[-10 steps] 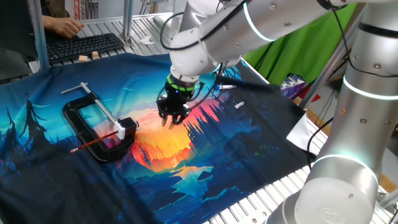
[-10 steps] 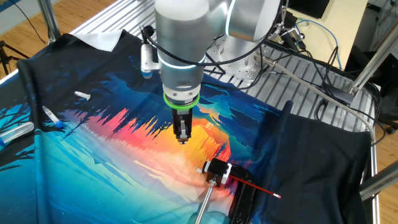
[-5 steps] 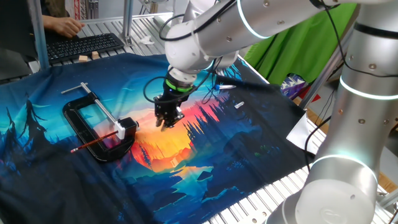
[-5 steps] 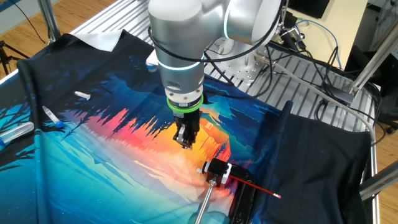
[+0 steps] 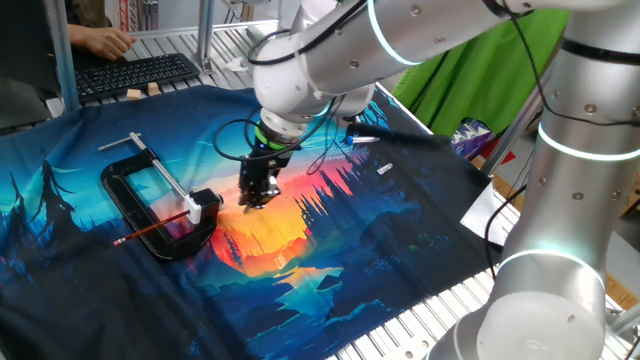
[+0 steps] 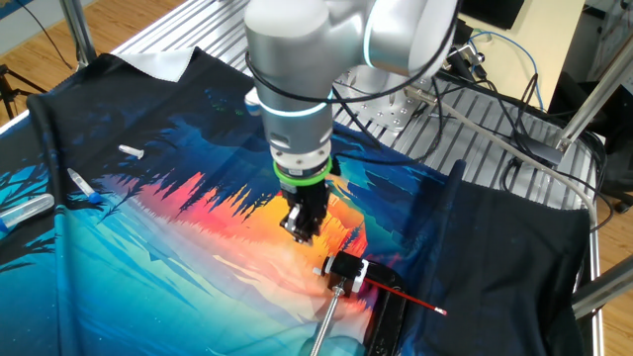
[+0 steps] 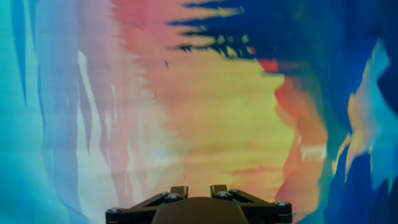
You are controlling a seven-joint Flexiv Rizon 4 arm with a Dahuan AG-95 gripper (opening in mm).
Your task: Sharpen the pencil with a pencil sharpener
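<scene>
Claw [image 5: 255, 200] over the orange patch of the cloth [image 5: 330, 250], pointing down, just right of the clamp [image 5: 150, 205], not touching it. Fingers look slightly open, nothing between them; same read in the other fixed view, claw [image 6: 300, 233] narrow, empty. Hand view: both fingertips at the bottom edge, printed cloth [image 7: 205, 106] filling the picture. Pencil [image 5: 155, 229] lying across the clamp's lower jaw end, stuck into the white-and-black sharpener [image 5: 205, 206] sitting at the clamp's corner, eraser end sticking out left over the cloth. In the other fixed view, pencil [image 6: 410, 297] poking out right of the sharpener [image 6: 346, 272], resting on the clamp [image 6: 388, 318]. Claw and pencil apart, sharpener between them. Cloth covering the counter [image 5: 440, 310]; keyboard [image 5: 135, 75] at far left rear, with a hand [image 5: 100, 42] on it. Small white bits and pens [image 6: 30, 208] at the cloth's edge.
</scene>
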